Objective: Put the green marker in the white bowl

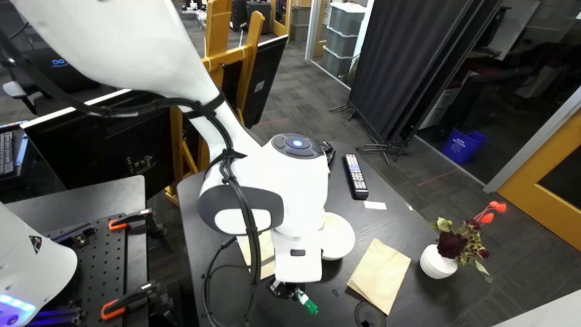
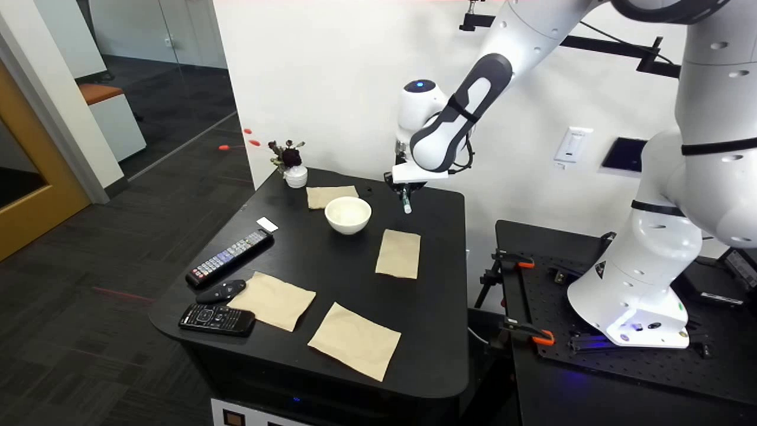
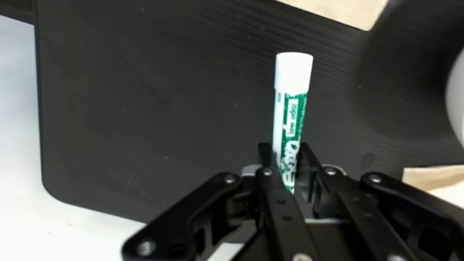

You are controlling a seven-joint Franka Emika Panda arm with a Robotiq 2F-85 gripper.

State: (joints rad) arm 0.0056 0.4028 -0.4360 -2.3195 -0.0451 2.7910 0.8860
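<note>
My gripper is shut on the green marker, in the wrist view (image 3: 285, 156) and in both exterior views (image 1: 286, 289) (image 2: 406, 182). The marker (image 3: 291, 108) has a green and white label and a white end, which points away from the fingers. In an exterior view this white end points down (image 2: 407, 204); another exterior view shows its green end (image 1: 310, 306). The marker appears held above the dark table. The white bowl (image 2: 348, 225) stands upright, apart from the gripper. The arm partly hides it in an exterior view (image 1: 340, 236). Only its edge shows in the wrist view (image 3: 457, 98).
Several tan paper notes lie on the table, one near the bowl (image 1: 380, 274) and one in front of the gripper (image 2: 398, 254). A white vase with flowers (image 2: 295, 176) stands at the table's edge. A long black remote (image 2: 229, 258) and smaller remotes (image 2: 217, 319) lie further off.
</note>
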